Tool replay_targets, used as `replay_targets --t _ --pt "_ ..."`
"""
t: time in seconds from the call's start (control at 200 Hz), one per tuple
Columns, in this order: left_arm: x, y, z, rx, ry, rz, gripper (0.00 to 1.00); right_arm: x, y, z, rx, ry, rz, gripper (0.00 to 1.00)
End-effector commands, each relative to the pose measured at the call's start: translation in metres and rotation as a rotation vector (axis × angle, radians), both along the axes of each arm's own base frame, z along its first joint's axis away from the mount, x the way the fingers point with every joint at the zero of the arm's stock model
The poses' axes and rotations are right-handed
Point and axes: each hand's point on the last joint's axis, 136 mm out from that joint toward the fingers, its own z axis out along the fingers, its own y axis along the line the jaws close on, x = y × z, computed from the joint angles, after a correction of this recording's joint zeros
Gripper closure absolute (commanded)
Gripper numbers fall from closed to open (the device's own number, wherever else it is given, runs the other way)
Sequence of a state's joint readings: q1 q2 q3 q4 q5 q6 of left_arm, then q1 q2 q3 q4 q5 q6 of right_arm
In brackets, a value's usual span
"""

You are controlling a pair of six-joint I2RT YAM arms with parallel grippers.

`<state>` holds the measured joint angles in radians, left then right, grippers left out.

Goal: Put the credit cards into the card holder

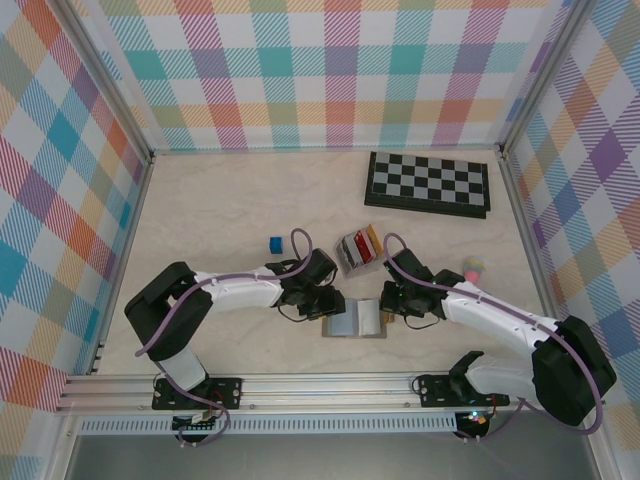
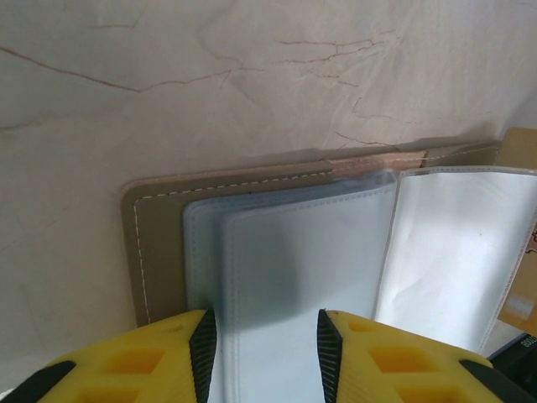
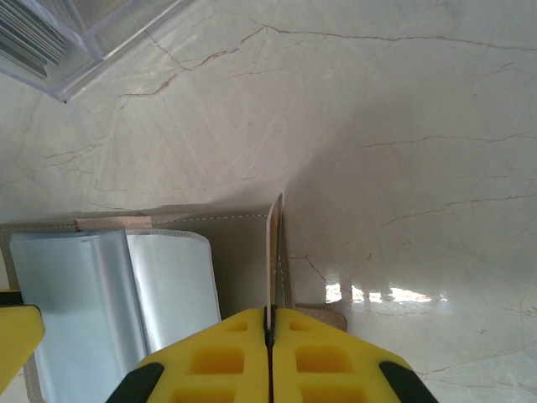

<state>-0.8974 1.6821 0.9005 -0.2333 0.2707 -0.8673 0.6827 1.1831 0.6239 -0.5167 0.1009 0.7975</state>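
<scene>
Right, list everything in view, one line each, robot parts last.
chessboard: one, black and grey, far right of the table
block: one, blue, left of the rack
rack: one, clear, mid-table
cards: several, red, yellow and pale, upright in the rack
ball: one, pink and yellow, beside the right arm
card holder: one, grey-tan cover, clear sleeves, lying open near the front
card holder's flap: one, tan, edge-on in the right tool
table: one, cream marble
left tool: one, yellow, open over the sleeves
right tool: one, yellow, shut on the card holder's flap
</scene>
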Motion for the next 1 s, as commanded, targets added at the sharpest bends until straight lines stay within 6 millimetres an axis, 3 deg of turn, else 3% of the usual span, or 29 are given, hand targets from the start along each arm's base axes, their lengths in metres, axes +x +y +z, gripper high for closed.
replay_targets --t 0.0,0.2,0.455,0.82,0.995 --pt "-0.006 -0.008 -0.002 0.003 0.008 -0.023 0.62 -0.005 -0.003 -0.013 -0.026 0.038 0.002 0.93" --pt "-0.005 -0.023 0.015 -0.077 -0.011 -0.046 0.7 -0.006 -0.002 -0.014 -0.021 0.043 0.0 0.93" --pt "-0.004 -0.043 0.045 -0.18 -0.038 -0.079 0.69 -0.007 -0.002 -0.016 -0.021 0.047 -0.002 0.93" --pt "-0.004 -0.073 0.053 -0.229 -0.032 -0.121 0.65 -0.007 -0.01 -0.011 -0.048 0.035 -0.024 0.92" --pt "0.001 -0.062 0.043 -0.13 -0.045 -0.108 0.66 -0.006 -0.017 0.001 -0.055 -0.004 -0.047 0.91"
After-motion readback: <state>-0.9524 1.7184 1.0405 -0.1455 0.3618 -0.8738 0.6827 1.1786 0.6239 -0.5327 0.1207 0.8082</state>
